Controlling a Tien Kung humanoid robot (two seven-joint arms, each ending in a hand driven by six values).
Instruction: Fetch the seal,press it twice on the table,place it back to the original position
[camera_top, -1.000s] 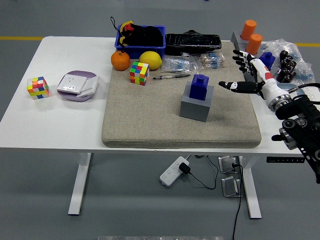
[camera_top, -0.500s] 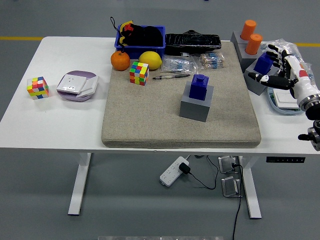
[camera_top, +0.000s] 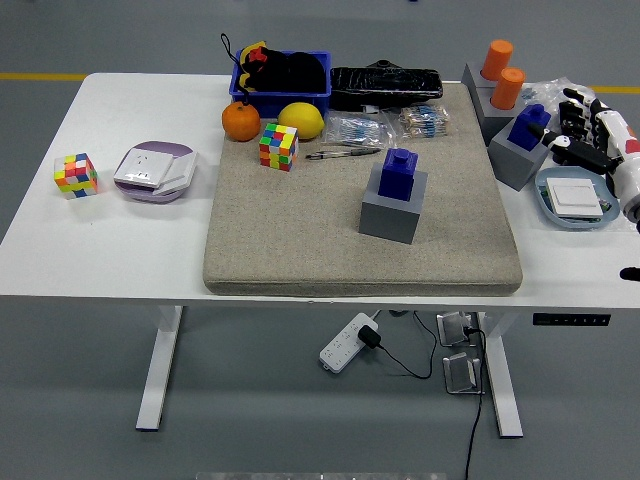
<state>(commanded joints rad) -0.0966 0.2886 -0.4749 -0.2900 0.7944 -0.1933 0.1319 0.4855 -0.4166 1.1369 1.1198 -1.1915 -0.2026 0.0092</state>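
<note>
Seal: the blue block-shaped stamp with a small knob on top (camera_top: 399, 174) sits upright on its grey square base (camera_top: 394, 209), mid-right of the beige felt mat (camera_top: 280, 230), nothing holding it.

Fingers (camera_top: 578, 103) of my right hand (camera_top: 598, 135): spread and relaxed, holding nothing. The hand hangs at the far right edge of the view, over the round pale dish with a white card (camera_top: 573, 198), well apart from the seal. Left arm not in view.

Handling, my judgement: rigid plastic body, light, smooth-sided, so it may slip under a loose pinch. Not fragile. Best taken across the two broad faces of the blue body, thumb against fingers, lifting straight up so the base stays put. The base is loose on the felt and could drag along.

Surroundings: a second blue stamp on a grey block (camera_top: 524, 144) stands just beside my hand, easy to mistake for the target or knock. Two orange cylinders (camera_top: 504, 73) behind it. A pen (camera_top: 341, 153), wrapped packets (camera_top: 354, 128) and a colourful puzzle cube (camera_top: 279, 146) lie beyond the seal; approach from the right looks unobstructed.
</note>
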